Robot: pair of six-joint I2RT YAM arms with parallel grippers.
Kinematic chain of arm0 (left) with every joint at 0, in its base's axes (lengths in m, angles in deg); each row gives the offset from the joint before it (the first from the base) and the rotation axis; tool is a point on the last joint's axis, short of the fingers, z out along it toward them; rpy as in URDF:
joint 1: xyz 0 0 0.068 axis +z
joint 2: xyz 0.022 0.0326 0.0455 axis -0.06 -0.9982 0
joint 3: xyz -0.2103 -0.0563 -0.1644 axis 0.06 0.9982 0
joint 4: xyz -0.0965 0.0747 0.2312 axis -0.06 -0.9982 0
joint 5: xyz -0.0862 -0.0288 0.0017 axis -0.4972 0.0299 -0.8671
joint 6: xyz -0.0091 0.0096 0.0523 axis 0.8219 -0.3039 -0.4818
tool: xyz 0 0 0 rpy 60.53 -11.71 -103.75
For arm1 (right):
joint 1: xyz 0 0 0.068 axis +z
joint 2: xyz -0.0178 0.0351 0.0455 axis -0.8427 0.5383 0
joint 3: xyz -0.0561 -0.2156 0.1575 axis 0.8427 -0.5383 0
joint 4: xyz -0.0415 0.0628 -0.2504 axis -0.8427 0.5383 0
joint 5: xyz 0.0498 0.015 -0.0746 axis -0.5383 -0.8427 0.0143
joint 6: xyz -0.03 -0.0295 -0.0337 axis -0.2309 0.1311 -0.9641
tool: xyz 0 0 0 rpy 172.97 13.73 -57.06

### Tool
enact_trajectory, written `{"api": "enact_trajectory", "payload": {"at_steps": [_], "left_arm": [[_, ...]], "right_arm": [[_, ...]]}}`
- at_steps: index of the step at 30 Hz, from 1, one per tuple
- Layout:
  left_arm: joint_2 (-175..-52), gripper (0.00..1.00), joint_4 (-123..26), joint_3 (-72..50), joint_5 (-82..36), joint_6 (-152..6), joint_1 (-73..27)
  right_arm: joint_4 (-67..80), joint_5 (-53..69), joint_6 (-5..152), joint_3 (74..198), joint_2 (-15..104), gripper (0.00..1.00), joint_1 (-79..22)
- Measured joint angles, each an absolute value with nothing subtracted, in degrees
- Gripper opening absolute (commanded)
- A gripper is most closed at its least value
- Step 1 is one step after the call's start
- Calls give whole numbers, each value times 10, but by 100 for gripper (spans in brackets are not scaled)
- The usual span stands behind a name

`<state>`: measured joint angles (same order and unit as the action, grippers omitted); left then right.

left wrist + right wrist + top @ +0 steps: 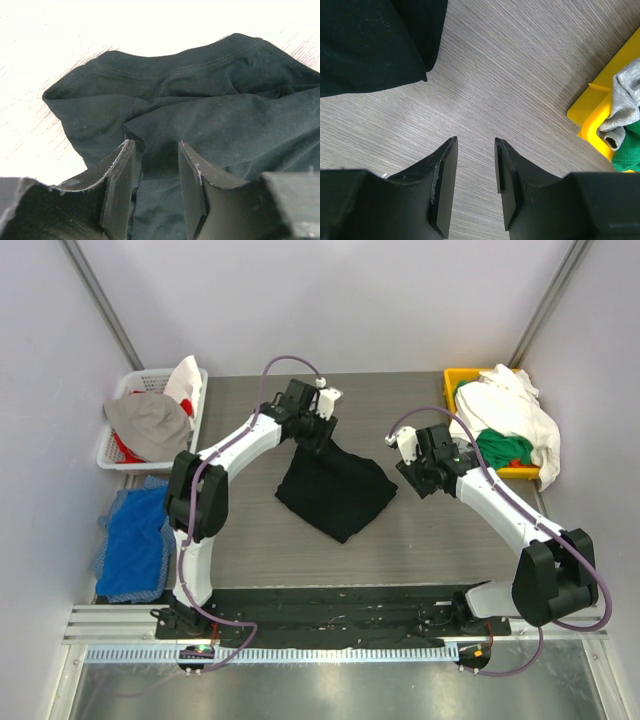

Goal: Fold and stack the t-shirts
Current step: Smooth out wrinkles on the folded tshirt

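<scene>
Large plain black short-sleeved fabric t-shirt (335,490) lies crumpled mid-way along the grey wood-grain worktop (420,540), collar end toward the far side. Left pincer (155,145) sits at that far edge, jaws part-way apart astride a ridge of the black cloth; cannot tell whether it pinches. Right pincer (475,141) is released, nothing between the jaws, over bare worktop between the black shirt and the yellow plastic bin (455,382). The bin holds white t-shirts (510,405) and a green t-shirt (503,450).
</scene>
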<state>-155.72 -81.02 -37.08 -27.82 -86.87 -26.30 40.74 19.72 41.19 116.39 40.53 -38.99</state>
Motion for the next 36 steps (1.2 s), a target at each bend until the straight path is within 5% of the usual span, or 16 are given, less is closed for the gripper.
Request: {"api": "enact_trajectory", "payload": {"at_steps": [9,15,36], "left_arm": [[-1560,30,-810,-363,-278,-869,-258],[-1560,0,-810,-358,-278,-869,-252],[-1615,0,-837,-498,-258,-871,-246]], "right_arm": [[407,197,412,1160,405,42,-390],[407,197,412,1155,405,42,-390],[402,197,412,1134,401,42,-390]]}}
